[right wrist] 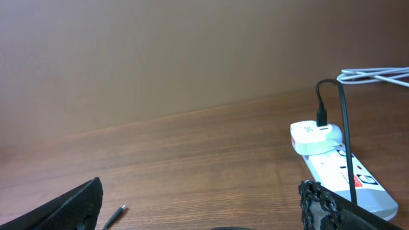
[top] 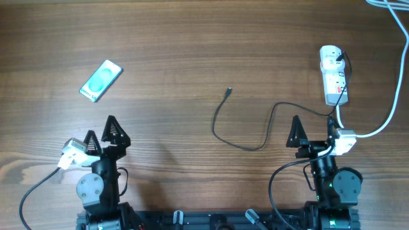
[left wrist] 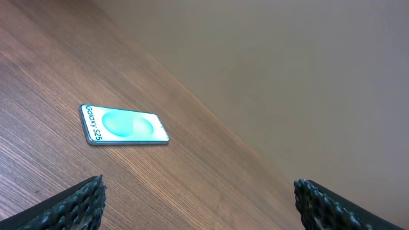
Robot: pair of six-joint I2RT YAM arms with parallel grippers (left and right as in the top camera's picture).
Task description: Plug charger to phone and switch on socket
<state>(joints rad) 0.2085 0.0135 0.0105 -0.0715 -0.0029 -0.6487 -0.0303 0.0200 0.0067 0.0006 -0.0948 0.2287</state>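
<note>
Phone [top: 101, 80] lying flat, charger [top: 255, 149] loose well right of it, socket [top: 333, 76] farther right, left gripper [top: 101, 126] and right gripper [top: 313, 124] gaping wide, both empty

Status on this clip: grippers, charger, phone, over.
Left gripper, right gripper open, empty. Thin black charger cable tip lies apart from flat cyan-screened phone. White oblong power strip untouched. Nothing between.

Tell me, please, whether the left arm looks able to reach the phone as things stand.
Probably yes: the phone lies flat just ahead of the left arm, whose jaws stand open, and nothing lies between them.
</note>
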